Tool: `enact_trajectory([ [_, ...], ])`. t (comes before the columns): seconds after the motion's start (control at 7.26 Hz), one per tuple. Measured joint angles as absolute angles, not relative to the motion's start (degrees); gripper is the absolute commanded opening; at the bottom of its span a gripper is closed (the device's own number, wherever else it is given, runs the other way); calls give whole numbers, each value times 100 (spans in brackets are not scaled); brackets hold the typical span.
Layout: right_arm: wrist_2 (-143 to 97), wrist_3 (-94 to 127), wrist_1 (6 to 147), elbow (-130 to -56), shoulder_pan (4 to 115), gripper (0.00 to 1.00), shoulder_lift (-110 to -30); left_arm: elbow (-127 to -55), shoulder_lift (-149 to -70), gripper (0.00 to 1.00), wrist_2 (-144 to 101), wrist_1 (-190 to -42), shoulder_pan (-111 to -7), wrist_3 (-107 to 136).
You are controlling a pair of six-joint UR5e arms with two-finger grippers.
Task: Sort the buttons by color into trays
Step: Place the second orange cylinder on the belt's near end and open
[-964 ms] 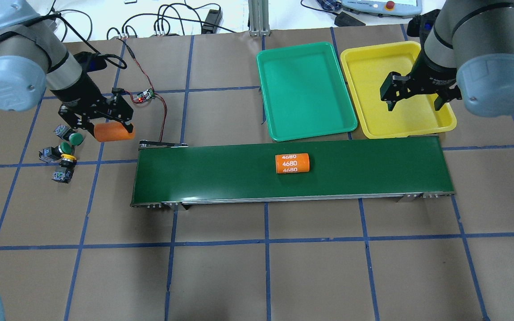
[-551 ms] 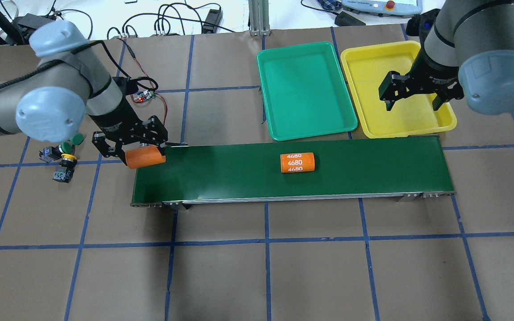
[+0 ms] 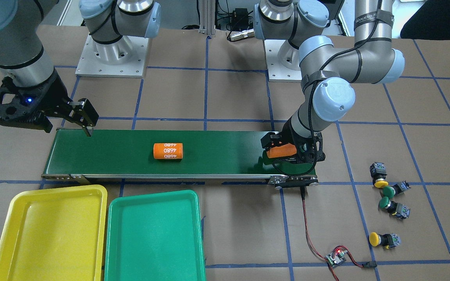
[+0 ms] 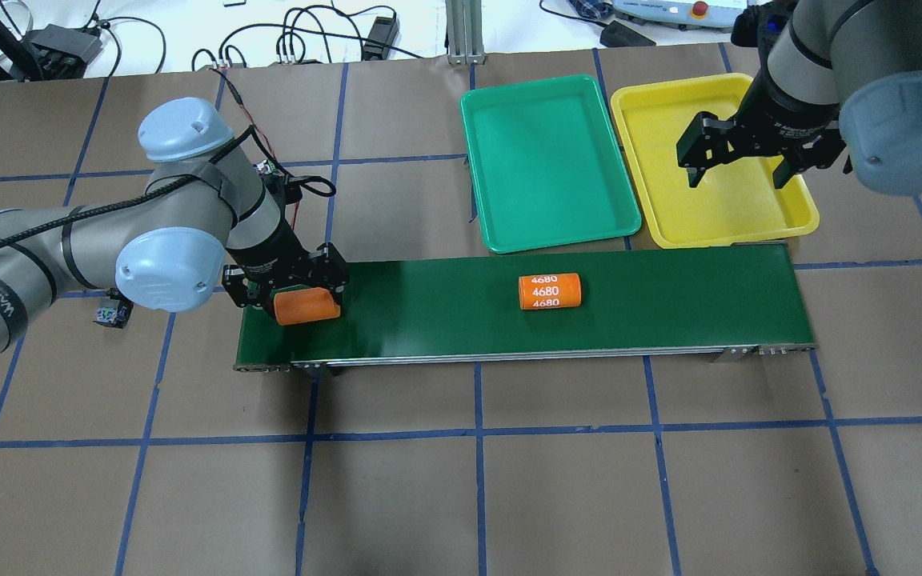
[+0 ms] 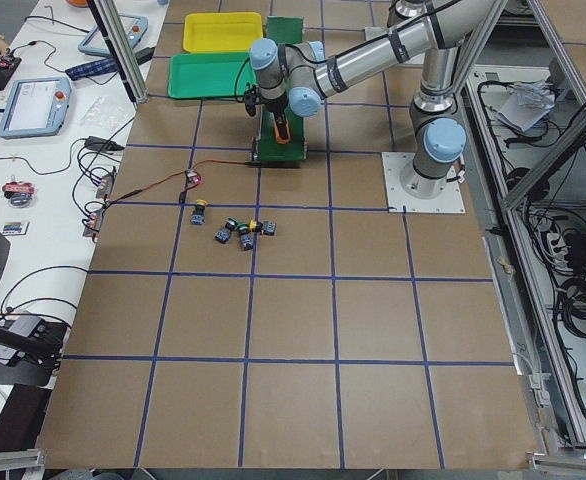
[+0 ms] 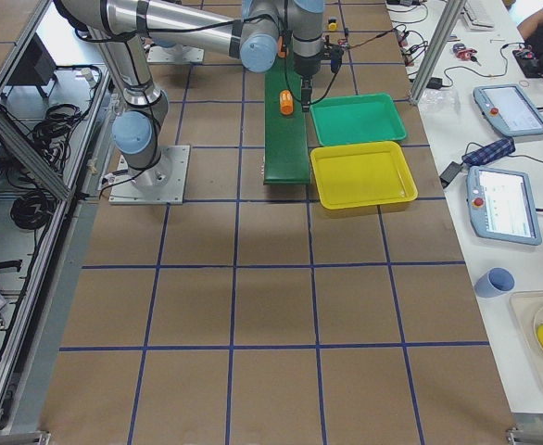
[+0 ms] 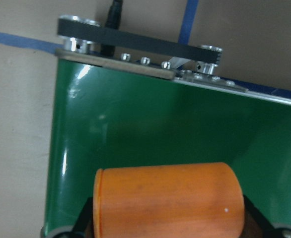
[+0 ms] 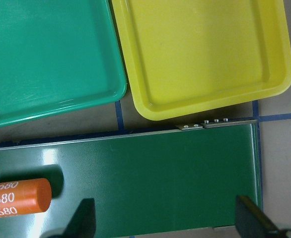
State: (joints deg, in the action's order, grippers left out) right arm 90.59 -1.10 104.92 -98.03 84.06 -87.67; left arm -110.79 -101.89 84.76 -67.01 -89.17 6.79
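0/4 sorted | buttons (image 3: 384,203) on worktop (image 3: 233,97) off conveyor (image 4: 669,304) end | yellow tray (image 3: 49,230), green tray (image 3: 154,234) empty | left gripper (image 4: 306,309) clamps orange cylinder (image 7: 168,198) | right gripper (image 4: 737,178) spread, empty

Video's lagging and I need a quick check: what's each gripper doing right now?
Left gripper: shut on an orange cylinder, over the end of the conveyor belt.
Right gripper: open, holding nothing.

I see a brown worktop (image 4: 397,504) gridded in blue, a dark green belt (image 4: 669,304), orange cylinders (image 4: 549,291), one lettered white, a yellow tray (image 4: 661,120), a green tray (image 4: 549,160), and yellow- and green-capped buttons (image 3: 388,191).
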Motion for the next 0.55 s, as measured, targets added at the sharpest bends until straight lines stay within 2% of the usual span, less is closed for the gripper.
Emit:
enact_trajectory([
  [0.28, 9061, -114, 10485, -9845, 8403, 100, -8757, -10992, -10011, 100, 8483, -6746, -8932, 261],
  [0.55, 9058, -114, 10493, -9862, 8402, 100, -8745, -10278, -10018, 100, 8518, -7264, -8512, -201],
])
